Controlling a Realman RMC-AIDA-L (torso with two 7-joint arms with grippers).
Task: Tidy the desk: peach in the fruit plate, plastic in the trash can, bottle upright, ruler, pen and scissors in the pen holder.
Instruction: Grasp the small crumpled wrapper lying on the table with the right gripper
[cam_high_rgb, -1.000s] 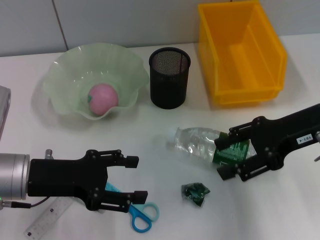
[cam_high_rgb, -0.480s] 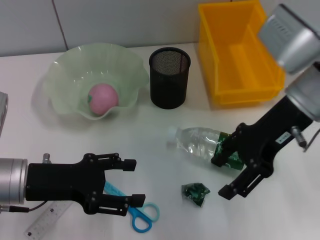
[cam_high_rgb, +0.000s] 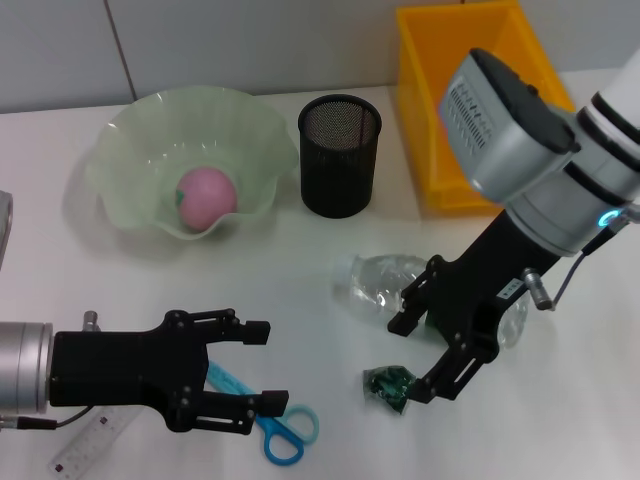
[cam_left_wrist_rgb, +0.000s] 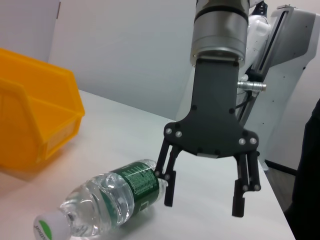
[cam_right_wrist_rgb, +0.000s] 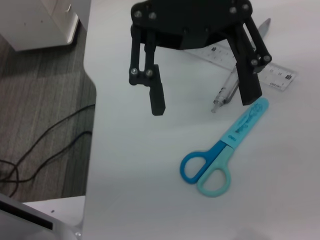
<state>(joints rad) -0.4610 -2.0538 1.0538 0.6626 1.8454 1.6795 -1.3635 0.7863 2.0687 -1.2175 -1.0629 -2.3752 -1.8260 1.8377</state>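
The clear bottle (cam_high_rgb: 385, 285) lies on its side near the green plastic (cam_high_rgb: 390, 386), the pink peach (cam_high_rgb: 206, 196) sits in the plate (cam_high_rgb: 130, 140), and blue scissors (cam_high_rgb: 275, 425) lie flat.

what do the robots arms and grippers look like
Both grippers are matte black metal with two slim linked fingers: the left gripper sits on a silver cylindrical wrist. The right gripper hangs from a grey and white arm with a vented housing, a glowing blue ring light and a thin grey cable.
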